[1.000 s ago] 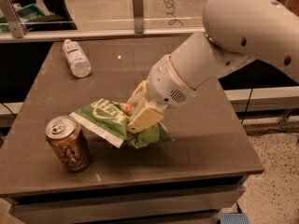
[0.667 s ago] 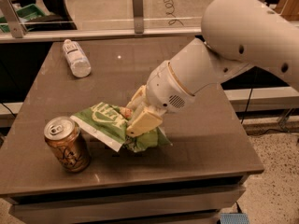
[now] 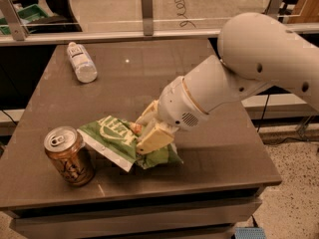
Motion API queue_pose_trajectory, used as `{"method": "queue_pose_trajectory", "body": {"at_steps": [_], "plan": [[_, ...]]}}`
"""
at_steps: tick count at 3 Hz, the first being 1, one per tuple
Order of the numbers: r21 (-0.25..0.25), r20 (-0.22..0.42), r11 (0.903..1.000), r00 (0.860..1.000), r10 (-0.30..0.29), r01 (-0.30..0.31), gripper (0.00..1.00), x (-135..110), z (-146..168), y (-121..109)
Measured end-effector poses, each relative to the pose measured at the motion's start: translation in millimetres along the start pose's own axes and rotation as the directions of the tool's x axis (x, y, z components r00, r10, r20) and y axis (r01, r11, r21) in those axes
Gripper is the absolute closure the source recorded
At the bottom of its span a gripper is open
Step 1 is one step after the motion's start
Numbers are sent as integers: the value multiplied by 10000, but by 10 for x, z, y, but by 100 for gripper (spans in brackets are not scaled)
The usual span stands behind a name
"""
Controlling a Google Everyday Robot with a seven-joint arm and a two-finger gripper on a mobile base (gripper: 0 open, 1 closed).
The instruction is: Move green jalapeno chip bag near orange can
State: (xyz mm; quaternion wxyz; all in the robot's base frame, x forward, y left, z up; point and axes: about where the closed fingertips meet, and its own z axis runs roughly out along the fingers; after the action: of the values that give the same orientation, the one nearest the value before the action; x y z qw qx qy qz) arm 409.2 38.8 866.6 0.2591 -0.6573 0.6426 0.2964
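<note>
1. Since a second ago, the tool (image 3: 144,133) has lowered a little toward the desk top, taking the chip bag (image 3: 113,136) with it. The can (image 3: 70,158) seems to sit slightly further left than it did. The bottle (image 3: 82,63) has not moved.
2. The tool is opening around the right-hand part of the chip bag. One cream finger lies across the top of the foil, the other sits behind it, and the foil is bunched between them.
3. The white arm (image 3: 214,88) reaches in from the right and slopes down to the tool over the front half of the desk.
4. The chip bag lies crumpled on the desk, left of the tool. Its white-edged left end points at the can and is just beside it. I cannot tell whether they touch.
5. The can stands upright at the front left of the desk. The bottle lies on its side at the back left, well apart from both.
6. The carrying step looks almost done, since the bag is already close to the can.
7. The next move probably calls for opening the tool further and lifting straight away. That should leave the bag in place and keep the can from being tipped.
</note>
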Motion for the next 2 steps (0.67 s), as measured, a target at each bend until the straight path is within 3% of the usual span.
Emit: {"method": "queue_pose_trajectory", "body": {"at_steps": [2], "plan": [[-19, 77, 9997, 9997, 247, -247, 36, 47, 13, 43]]}}
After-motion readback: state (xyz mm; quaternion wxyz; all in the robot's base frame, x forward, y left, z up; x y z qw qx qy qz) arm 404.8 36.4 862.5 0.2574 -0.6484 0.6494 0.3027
